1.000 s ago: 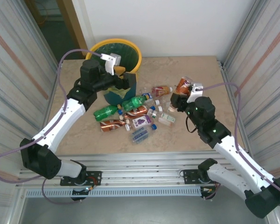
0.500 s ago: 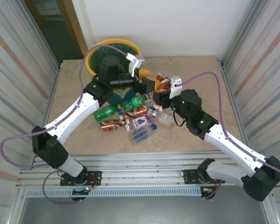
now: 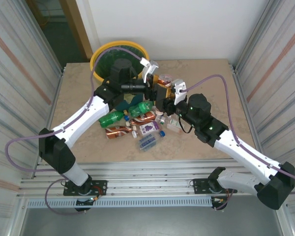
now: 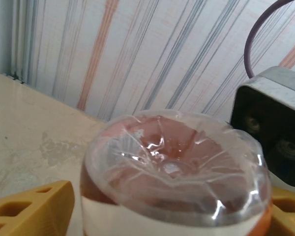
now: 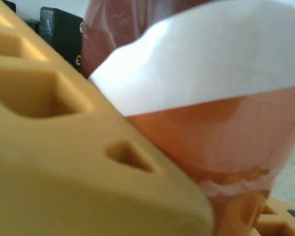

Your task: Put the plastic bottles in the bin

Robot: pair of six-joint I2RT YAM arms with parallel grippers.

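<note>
One brown-orange bottle (image 3: 163, 80) is up off the worktop (image 3: 211, 73), hanging in the air between your two arms, to the right of the bin (image 3: 119, 43) and above the far edge of the pile. Your right hand (image 3: 169, 96) is clenched on it. In the right wrist view its yellow finger (image 5: 64, 147) lies flat against the bottle's white label (image 5: 211, 64).

Your left hand (image 3: 156, 87) has its yellow fingers (image 4: 32, 209) on either side of the bottle's dimpled base, very close to it. You cannot tell from these views whether they press on the plastic or merely stand beside it. It looks to me like a pass from right hand to left, since the left arm is the one nearer the bin.

Most of the job is left, I judge. The rest of the bottles (image 3: 137, 120) lie in a loose heap in the middle of the worktop: two green ones, a couple of brown ones, one with a purple label, and several small clear ones with blue or white caps. Neither hand touches any of them. The bin stands at the far left and its inside looks dark. The left arm crosses part of it, so I cannot say whether any bottle is in there. The raised bottle is not in yet.
</note>
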